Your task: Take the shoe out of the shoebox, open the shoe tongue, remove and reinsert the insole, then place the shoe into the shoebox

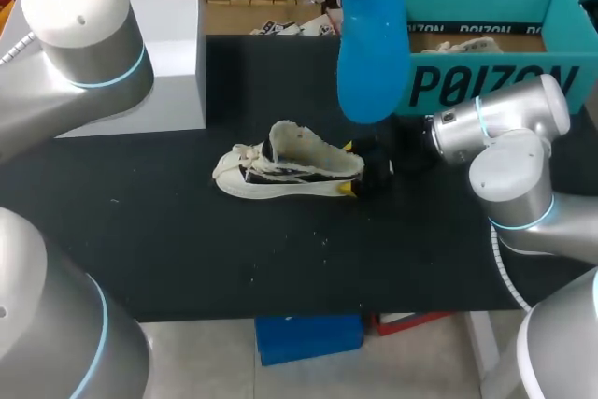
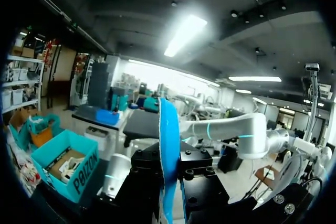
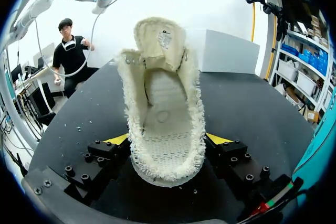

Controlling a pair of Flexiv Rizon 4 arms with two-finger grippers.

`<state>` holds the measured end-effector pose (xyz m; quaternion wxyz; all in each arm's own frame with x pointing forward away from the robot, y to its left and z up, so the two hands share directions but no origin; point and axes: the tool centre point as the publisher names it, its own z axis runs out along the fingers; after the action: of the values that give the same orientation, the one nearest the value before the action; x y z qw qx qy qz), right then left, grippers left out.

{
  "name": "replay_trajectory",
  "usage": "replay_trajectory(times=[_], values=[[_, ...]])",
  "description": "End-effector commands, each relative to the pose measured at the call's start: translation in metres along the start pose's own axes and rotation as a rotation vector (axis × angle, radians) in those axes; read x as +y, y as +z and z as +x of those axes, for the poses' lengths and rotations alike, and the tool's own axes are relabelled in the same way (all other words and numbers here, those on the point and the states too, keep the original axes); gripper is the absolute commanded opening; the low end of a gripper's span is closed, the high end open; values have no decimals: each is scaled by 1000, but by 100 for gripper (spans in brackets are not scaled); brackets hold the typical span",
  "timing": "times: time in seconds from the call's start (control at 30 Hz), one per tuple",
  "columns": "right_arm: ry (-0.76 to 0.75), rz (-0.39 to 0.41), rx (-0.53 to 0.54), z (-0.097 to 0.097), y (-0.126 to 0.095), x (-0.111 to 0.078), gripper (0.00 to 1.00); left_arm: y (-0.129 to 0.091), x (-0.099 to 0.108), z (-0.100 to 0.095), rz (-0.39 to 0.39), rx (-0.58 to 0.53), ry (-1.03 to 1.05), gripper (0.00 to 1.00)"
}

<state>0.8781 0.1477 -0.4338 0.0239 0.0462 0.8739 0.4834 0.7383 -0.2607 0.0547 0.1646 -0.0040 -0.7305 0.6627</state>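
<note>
Currently my right gripper (image 3: 168,148) clamps the heel of the shoe (image 1: 290,170), upright on the tabletop (image 1: 187,249) near the shoebox (image 1: 486,86); my left gripper (image 2: 170,182) pinches the blue insole (image 1: 372,44) aloft. The insole looks light and floppy, best gripped near one end; the shoe's stiffer heel suits clamping.

Shoe (image 1: 285,170) mid-counter (image 1: 187,240), heel in right pincer (image 1: 348,167); shoebox (image 1: 486,81) behind, to the right; insole (image 1: 372,53) aloft above the counter.

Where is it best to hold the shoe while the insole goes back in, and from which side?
Hold the shoe by its heel, coming from behind, one finger on each sidewall, as the right gripper does now: the wide opening is then free for the insole.
</note>
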Motion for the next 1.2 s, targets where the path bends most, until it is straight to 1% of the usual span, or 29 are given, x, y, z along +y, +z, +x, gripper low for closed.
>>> replay_trajectory(times=[0.03,0.07,0.1,0.23,0.43,0.5,0.53,0.7,0.77,0.87,0.97,1.0,1.2], values=[[1,1,0,0,1,-2,0,0,1,2,3,-8,0,0],[2,7,9,0,0,-2,22,0,1,2,3,-8,0,0],[7,37,18,1,0,-1,100,0,1,2,3,-8,0,0],[10,69,20,3,-5,-1,100,0,1,2,3,-8,0,0],[10,167,39,5,-26,4,100,0,1,2,3,-8,0,0],[10,245,61,4,-35,6,100,0,1,2,3,-8,0,0],[9,263,66,4,-37,7,100,0,1,2,3,-8,0,0],[6,419,94,2,-54,16,100,0,1,2,3,-8,0,0],[12,501,100,1,-57,20,100,0,1,2,3,-8,0,0],[13,595,89,-1,-58,27,100,0,1,2,3,-8,0,0],[13,651,67,-2,-58,30,100,0,1,2,3,-8,0,0],[10,682,59,-3,-58,31,100,0,1,2,3,-8,0,0],[-6,778,42,-5,-56,35,100,0,1,2,3,-8,0,0]])
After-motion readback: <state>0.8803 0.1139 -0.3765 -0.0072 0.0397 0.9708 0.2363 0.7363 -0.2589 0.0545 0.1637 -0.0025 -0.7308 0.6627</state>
